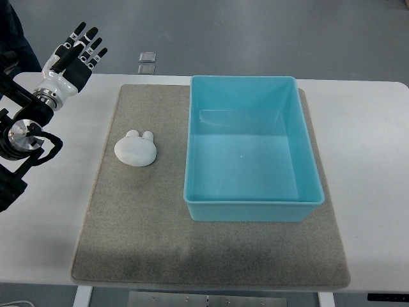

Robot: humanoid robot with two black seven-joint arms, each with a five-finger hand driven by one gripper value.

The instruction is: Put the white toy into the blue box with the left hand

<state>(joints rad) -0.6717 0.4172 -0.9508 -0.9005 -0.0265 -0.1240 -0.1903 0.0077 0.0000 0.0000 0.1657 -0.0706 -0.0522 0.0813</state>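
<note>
Top view, items in turn.

Bench (pixel 377 160): white, carrying a grey mat (pixel 160 236) across most of the frame.

White toy (pixel 136 149): lying on the mat, left of centre, two short ears pointing toward the top of the frame. It is sitting just left of the blue box, apart from it. I am judging it light, rounded and smooth-skinned, possibly soft; the low dome could slip from a pinch, so I am favouring a hold across its widest part, fingers on opposite flanks, ears left alone.

Blue box (pixel 252 212): open-topped, nothing inside, centre-right on the mat.

My left hand (pixel 75 56): hovering in the upper left of the frame, fingers spread and extended, holding nothing, well apart from the toy.

My right hand: not showing.

Two small square objects (pixel 147 62): beyond the mat, top centre-left.
</note>
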